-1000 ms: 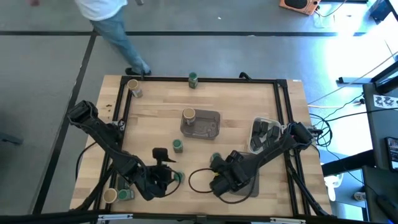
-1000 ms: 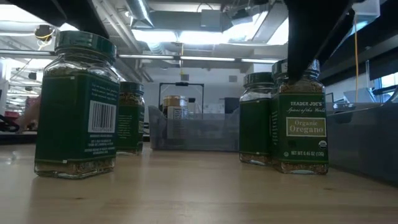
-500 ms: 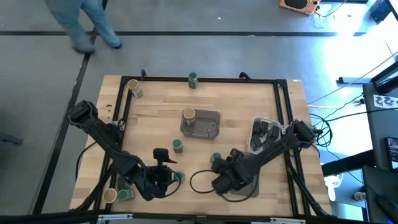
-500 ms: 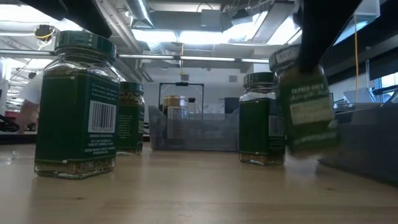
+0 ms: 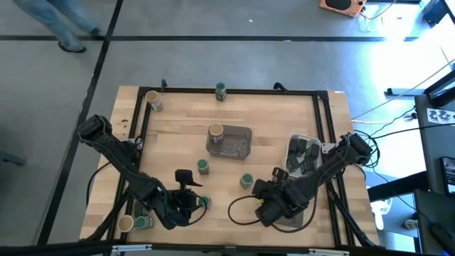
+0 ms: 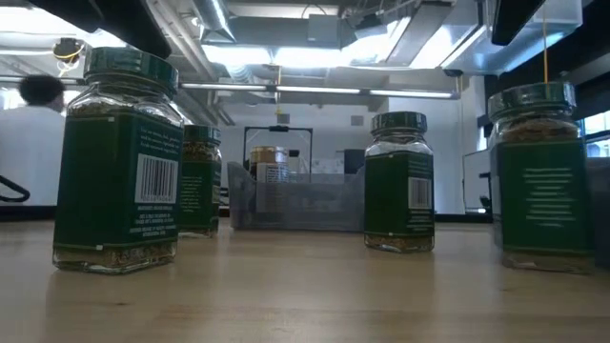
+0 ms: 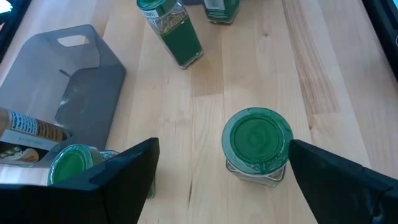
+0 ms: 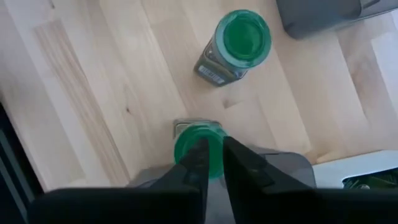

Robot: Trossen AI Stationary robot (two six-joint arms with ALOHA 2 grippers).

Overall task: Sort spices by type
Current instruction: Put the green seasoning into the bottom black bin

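Nearest the front edge of the table, the left gripper is hovering with its fingers spread wide on either side of a green-lidded jar, which is standing upright on the wood, not touched by either finger. Beside it, a grey tray is holding a tan-labelled container lying down, and another green-lidded jar is on the wood outside it.

The right gripper is poised over the front-right grey tray, its fingers drawn close together above the lid of a green-lidded jar.

Farther in, two green-lidded jars are standing on bare wood, with a central grey tray holding a tan-lidded jar. A white tray is holding dark tins. At the far edge, one tan-lidded jar and one green-lidded jar are standing.
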